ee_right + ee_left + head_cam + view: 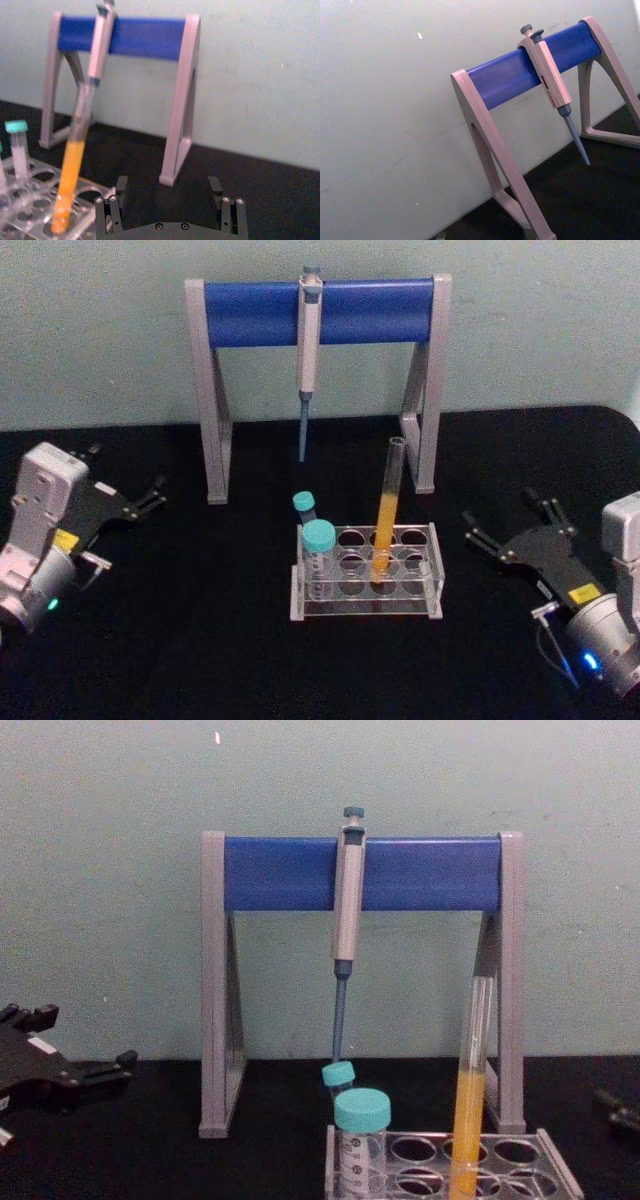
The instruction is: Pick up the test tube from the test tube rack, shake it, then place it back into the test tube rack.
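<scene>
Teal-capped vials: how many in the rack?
2. Both stand at the left end of the rack: the front vial in the nearer row, the back vial just behind it. The test tube stands further right. None looks hidden.

1 test tube (388,515) w/ orange liquid, standing in 1 test tube rack (432,570); rack top has 2 rows of 4 round holes. 2 teal-capped vials (318,552) in the rack's end holes, farther from the right gripper's fingers (480,538) than the tube. 1 pipette (308,350) on 1 stand (215,400); 2 grippers: left gripper (158,492), right gripper (508,520).
</scene>
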